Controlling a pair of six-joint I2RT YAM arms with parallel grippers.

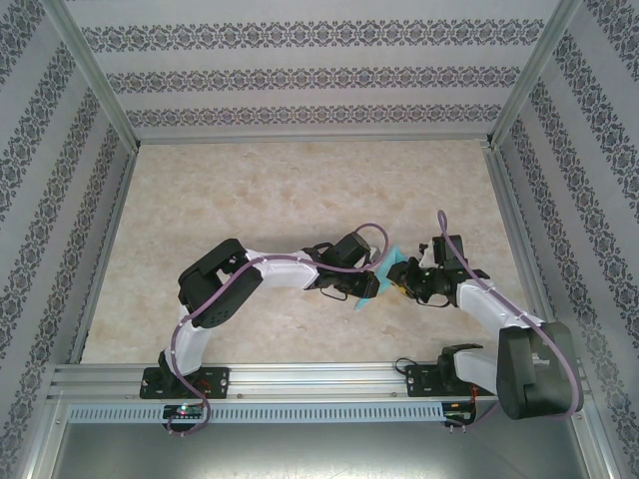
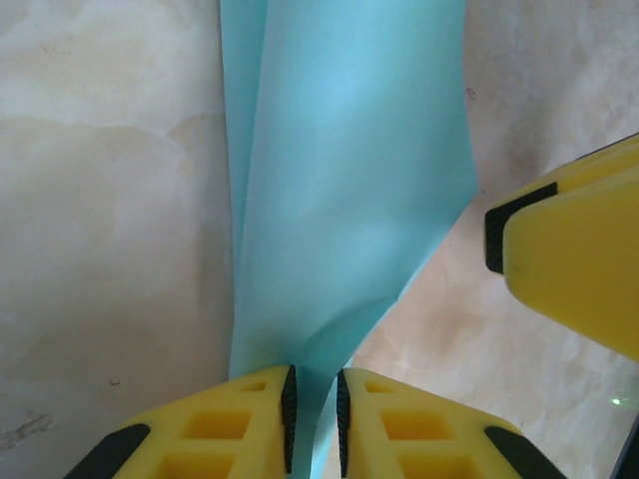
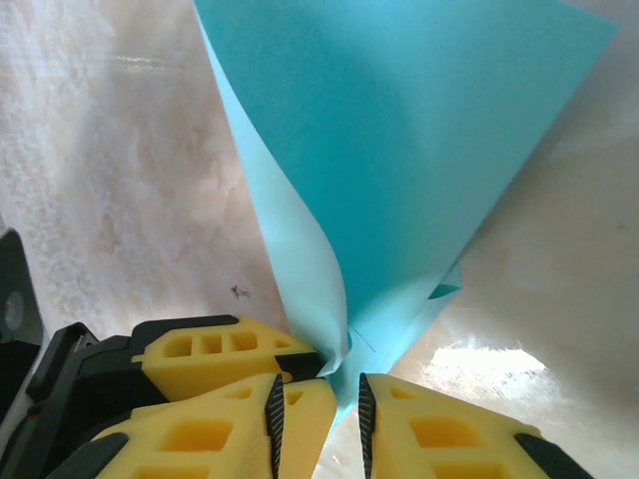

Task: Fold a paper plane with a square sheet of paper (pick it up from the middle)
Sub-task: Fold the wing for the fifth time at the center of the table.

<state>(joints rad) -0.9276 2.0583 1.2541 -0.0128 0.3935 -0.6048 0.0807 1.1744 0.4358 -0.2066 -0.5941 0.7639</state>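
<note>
Left tool (image 2: 316, 404) stands part open around the folded paper (image 2: 349, 180); right tool (image 3: 319, 404) stands slightly spread around its corner.

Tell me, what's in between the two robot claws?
The light-cyan paper. The top camera shows it sitting in the gap between the left claw and the right claw. The left wrist camera shows the left claw part open around it.

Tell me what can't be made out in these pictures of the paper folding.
- Top view: the paper is too small to read its folds.
- Left wrist view: the paper's far end is cut off by the top edge, and its near edge vanishes between the fingers of the left gripper.
- Right wrist view: it is unclear whether the right gripper pinches the paper or only brackets it.
</note>
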